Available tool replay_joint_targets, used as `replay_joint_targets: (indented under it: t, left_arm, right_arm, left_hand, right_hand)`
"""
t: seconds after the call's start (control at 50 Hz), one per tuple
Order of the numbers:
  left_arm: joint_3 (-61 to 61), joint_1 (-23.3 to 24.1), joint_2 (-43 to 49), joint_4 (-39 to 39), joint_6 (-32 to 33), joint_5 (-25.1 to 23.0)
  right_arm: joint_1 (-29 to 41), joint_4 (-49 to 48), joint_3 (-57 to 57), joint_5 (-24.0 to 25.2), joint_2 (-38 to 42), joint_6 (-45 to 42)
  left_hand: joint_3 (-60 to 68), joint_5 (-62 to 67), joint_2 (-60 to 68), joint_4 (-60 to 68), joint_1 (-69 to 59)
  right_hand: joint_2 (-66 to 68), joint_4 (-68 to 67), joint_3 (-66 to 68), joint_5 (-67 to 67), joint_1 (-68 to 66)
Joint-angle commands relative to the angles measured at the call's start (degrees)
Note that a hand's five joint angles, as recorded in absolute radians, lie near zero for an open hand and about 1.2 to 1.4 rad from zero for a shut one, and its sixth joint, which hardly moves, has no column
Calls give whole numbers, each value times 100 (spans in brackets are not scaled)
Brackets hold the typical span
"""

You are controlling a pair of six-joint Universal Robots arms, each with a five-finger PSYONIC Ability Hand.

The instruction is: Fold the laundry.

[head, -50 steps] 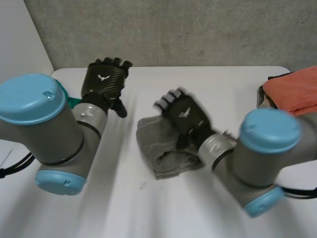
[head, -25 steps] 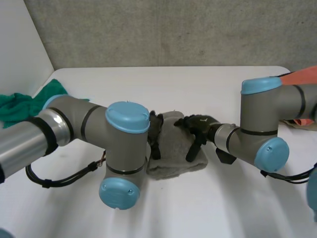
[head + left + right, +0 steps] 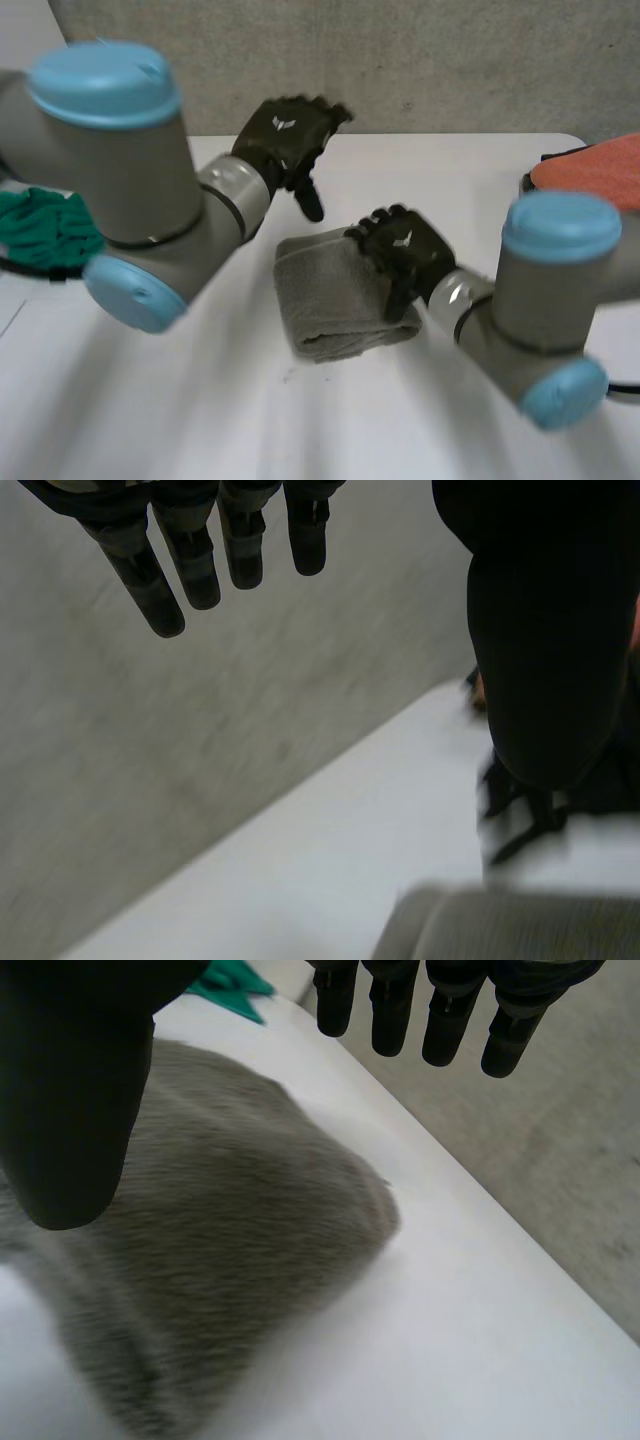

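A folded grey towel point(image 3: 325, 295) lies in the middle of the white table point(image 3: 450, 165). My right hand point(image 3: 400, 250) is over the towel's right edge, open, fingers straight. In the right wrist view its fingers point(image 3: 385, 1010) and thumb stand apart above the grey towel point(image 3: 220, 1260) with nothing between them. My left hand point(image 3: 285, 135) is raised above the table behind the towel, open and empty. In the left wrist view its fingers point(image 3: 190, 565) point at the wall, and a corner of the grey towel point(image 3: 510, 925) lies below the palm.
A crumpled green cloth point(image 3: 45, 230) lies at the table's left edge, also seen beyond the right hand's thumb point(image 3: 230, 980). Folded orange cloth point(image 3: 595, 165) sits at the right edge. A grey wall point(image 3: 400, 60) runs behind the table.
The left hand has left the towel's left side and risen toward the back of the table. The right hand stays at the towel's right edge. The towel lies as before.
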State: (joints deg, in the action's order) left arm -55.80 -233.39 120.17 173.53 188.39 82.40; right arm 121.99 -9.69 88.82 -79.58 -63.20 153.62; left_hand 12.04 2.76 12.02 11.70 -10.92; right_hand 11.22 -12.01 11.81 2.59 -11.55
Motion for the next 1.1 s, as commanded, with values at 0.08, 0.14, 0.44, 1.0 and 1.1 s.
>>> replay_joint_targets:
  t: [0.08,0.14,0.44,1.0,1.1]
  left_arm:
    - [-71,-198,-161,-135,-30,-2123]
    - [-106,-172,-152,-223,-21,-2175]
    - [-220,-84,-143,-232,5,-2140]
    - [-220,-92,-187,-223,-12,-2123]
    - [-176,-110,-397,-205,-21,-2123]
  right_arm:
    - [263,-1509,1137,-14,352,-439]
    - [272,-1842,1085,-32,606,-447]
    - [246,-2371,742,-32,1073,-799]
    - [202,-2362,-716,-40,1337,-694]
    - [-148,-2371,-1234,-163,1118,-659]
  left_hand:
    - [-166,-237,-163,-131,54]
    - [-166,-237,-163,-131,54]
    - [-166,-237,-163,-131,54]
    - [-132,-204,-130,-98,20]
    - [-149,-220,-147,-115,37]
  right_hand:
    - [-122,201,-181,-259,155]
    - [-97,176,-156,-234,130]
    - [693,-615,634,556,-661]
    - [6878,-6799,6819,6741,-6845]
    - [6878,-6799,6819,6741,-6845]
